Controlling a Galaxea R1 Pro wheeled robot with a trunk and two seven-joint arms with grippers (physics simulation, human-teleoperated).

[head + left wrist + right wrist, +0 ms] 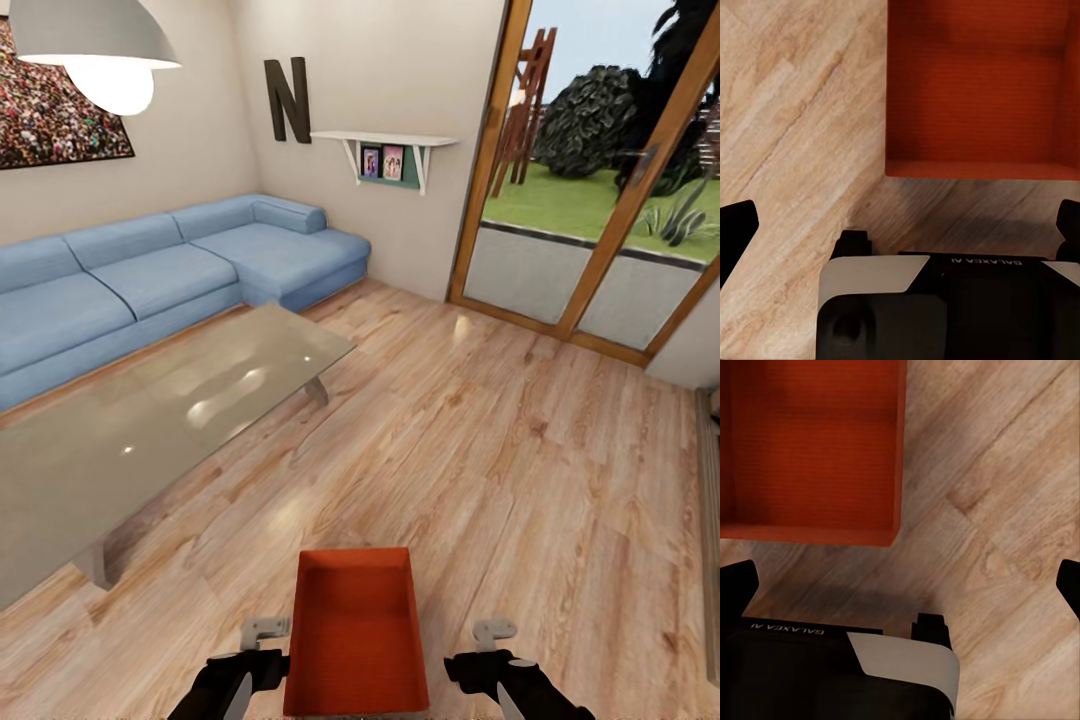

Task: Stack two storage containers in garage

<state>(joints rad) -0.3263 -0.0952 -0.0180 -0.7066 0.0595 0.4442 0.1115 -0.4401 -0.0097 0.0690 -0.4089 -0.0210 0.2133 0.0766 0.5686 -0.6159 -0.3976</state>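
One red-orange storage container (357, 630) shows low in the head view, open side up, over the living room's light wood planks. My left gripper (262, 640) is beside its left wall and my right gripper (493, 640) beside its right wall, both a little apart from it. In the left wrist view the container (979, 82) lies ahead of the left gripper (900, 225), whose black fingertips (736, 225) are spread wide with nothing between them. The right wrist view shows the container (810, 442) likewise ahead of the right gripper (900, 585), open and empty. Whether the container touches the planks I cannot tell.
A grey low table (150, 420) stands to the left, with the blue sectional sofa (150, 280) behind it. Wood-framed glass doors (600, 250) fill the far right. A black letter N (287, 100) and a shelf (385, 150) hang on the back wall. Open wood floor (520, 450) stretches ahead.
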